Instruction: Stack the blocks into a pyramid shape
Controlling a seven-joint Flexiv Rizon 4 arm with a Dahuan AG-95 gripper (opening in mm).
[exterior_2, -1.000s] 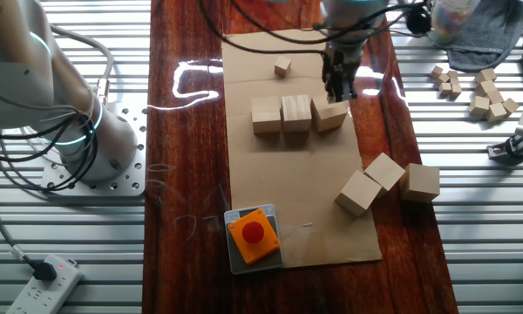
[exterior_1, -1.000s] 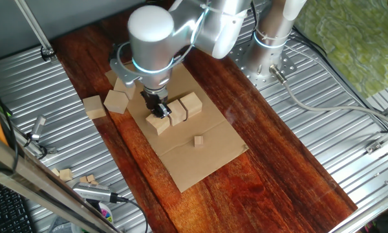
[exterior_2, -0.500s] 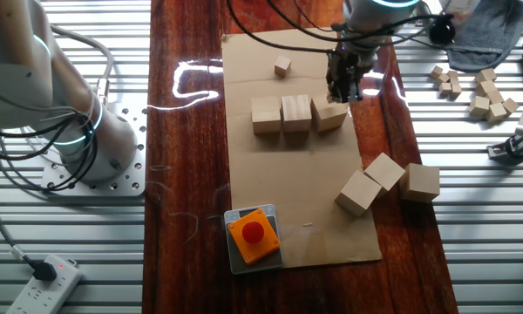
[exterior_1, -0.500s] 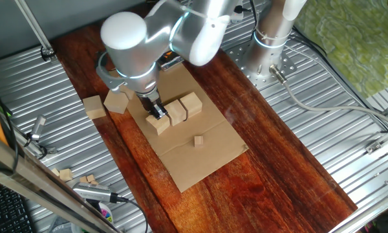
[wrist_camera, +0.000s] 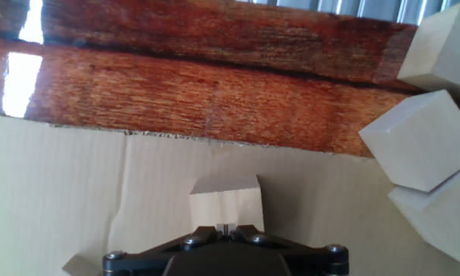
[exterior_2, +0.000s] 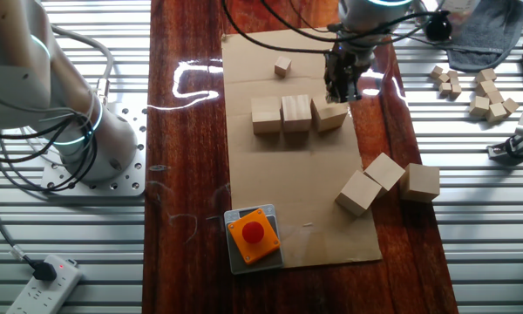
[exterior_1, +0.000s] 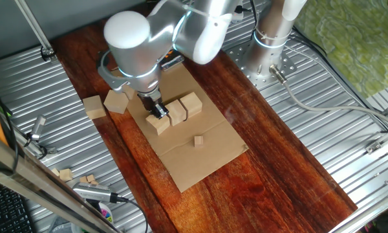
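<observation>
On the cardboard sheet [exterior_2: 296, 192], three blocks [exterior_2: 283, 113] sit in a row; end block [exterior_2: 331, 115] skewed, directly beneath gripper [exterior_2: 340, 87]. Hand view: that block just ahead of the fingers, which are hidden — cannot tell jaw width. Spare blocks [exterior_2: 388, 181] lie near, toward the sheet's edge.

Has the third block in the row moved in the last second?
No. The third block sits at the same skewed angle beside the middle block on the cardboard.
</observation>
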